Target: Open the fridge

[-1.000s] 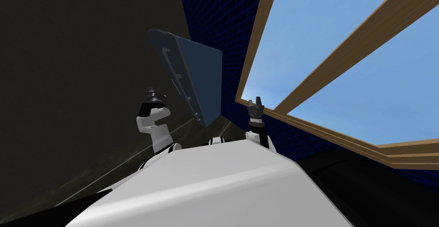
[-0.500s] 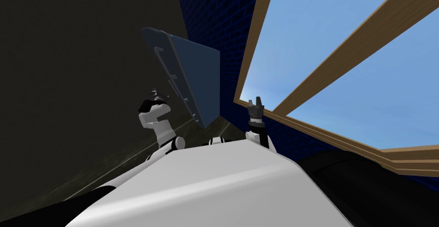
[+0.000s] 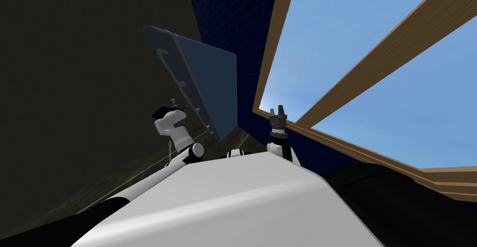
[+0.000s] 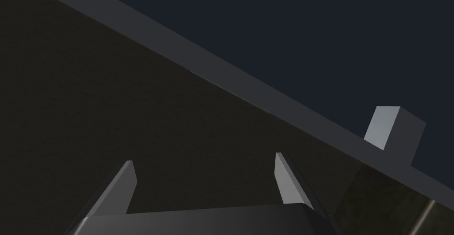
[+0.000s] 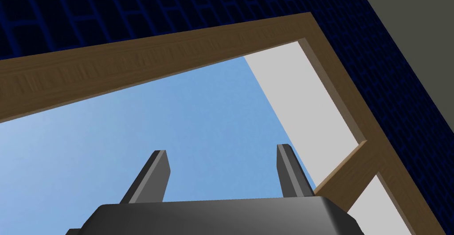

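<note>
The fridge (image 3: 212,85) is a tall blue box just ahead of me and a little to my left, standing in the corner between a dark flat wall (image 3: 84,72) and a blue brick wall (image 3: 233,16). Its door faces the dark wall and looks shut. A thin pale handle (image 3: 169,67) runs along the door on short standoffs.

My left pincer (image 4: 204,158) is up beside the lower half of that door, fingers apart and holding nothing. Past its fingers I see the door's navy face (image 4: 310,33), a grey strip (image 4: 248,86) running across that I take for the door's rim, and a light grey block (image 4: 390,128) standing off it, probably one foot of the handle. The block sits off to one side of my fingers, not between them, so I judge the approach is not yet lined up.

My right pincer (image 5: 221,149) is raised on the other side of my chest, well apart from the fridge, fingers also apart and empty.

I expect the door to be stiff and fairly heavy, swinging on a hinge and resisting at first. The handle is rigid but thin and smooth, so it could slip. I should take the bar between two standoffs, fingers across it, and pull along the door's arc, not straight.
</note>
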`<state>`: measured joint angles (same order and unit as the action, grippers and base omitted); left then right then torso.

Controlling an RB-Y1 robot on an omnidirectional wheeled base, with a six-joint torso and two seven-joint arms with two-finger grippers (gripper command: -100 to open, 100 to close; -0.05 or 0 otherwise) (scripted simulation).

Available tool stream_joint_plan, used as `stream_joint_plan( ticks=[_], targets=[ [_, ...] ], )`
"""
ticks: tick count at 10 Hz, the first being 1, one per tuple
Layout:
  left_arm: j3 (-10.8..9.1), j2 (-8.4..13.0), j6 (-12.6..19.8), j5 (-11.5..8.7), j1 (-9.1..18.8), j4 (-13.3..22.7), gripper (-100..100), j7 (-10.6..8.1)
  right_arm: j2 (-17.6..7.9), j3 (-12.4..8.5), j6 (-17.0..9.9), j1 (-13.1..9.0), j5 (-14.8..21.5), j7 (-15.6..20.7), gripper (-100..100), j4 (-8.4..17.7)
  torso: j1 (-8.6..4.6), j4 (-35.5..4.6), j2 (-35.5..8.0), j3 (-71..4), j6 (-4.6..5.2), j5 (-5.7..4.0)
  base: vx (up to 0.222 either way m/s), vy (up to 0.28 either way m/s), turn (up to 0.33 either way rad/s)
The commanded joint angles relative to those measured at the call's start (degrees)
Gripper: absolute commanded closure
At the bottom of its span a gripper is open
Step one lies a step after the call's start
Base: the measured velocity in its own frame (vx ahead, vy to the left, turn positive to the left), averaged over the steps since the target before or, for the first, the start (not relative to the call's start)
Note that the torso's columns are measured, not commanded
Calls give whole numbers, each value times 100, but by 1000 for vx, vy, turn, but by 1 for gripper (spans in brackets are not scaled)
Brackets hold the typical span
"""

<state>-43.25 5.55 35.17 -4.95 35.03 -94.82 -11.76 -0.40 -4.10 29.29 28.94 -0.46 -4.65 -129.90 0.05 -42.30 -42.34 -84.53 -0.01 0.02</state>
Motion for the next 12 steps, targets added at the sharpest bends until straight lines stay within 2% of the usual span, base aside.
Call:
stream_joint_plan(
  ticks=[1,2,4,5,6,7,8,9,10,11,12],
  targets=[
    [-136,-290,232,26,219,121,-100,-20,0,0,0,0,0,0,0,0,-2,0,1,0,1,0,20,-48,-1],
    [-163,-399,276,24,260,149,-100,-23,0,0,0,0,0,0,0,0,-5,0,0,0,1,-2,16,-35,-4],
    [-146,-340,317,0,204,49,-100,-19,0,0,0,0,0,0,0,0,5,0,1,-1,-1,1,4,-8,-1],
    [-146,-339,316,1,204,49,100,-19,-1,0,0,0,0,0,0,0,4,0,2,-1,0,1,0,0,0],
    [-13,-311,319,-130,220,127,100,7,-1,0,0,0,0,0,0,0,0,1,4,-2,0,0,-72,148,-37],
    [-13,-311,319,-130,220,127,100,7,-2,-2,0,-2,0,0,0,0,40,-4,-14,8,0,9,-91,253,-37],
    [119,-283,323,-262,236,206,100,34,-3,-3,-1,-1,0,0,0,1,55,-5,-14,10,-4,17,-61,305,-43],
    [119,-283,323,-262,236,206,100,34,-4,-3,-1,-1,0,0,0,1,43,0,3,-1,-2,13,-88,257,-23],
    [251,-255,326,-394,251,284,100,60,-3,-3,-1,-1,0,0,0,1,-4,2,3,-3,-1,1,-110,264,-33],
    [251,-255,326,-394,251,284,100,60,-3,-3,-1,-2,0,0,0,1,-15,0,1,-1,2,-6,-125,248,-23],
    [384,-227,329,-525,267,362,100,86,-3,-2,-1,-2,0,0,0,1,-22,-1,-2,1,1,-6,-157,277,-35]
  ],
)
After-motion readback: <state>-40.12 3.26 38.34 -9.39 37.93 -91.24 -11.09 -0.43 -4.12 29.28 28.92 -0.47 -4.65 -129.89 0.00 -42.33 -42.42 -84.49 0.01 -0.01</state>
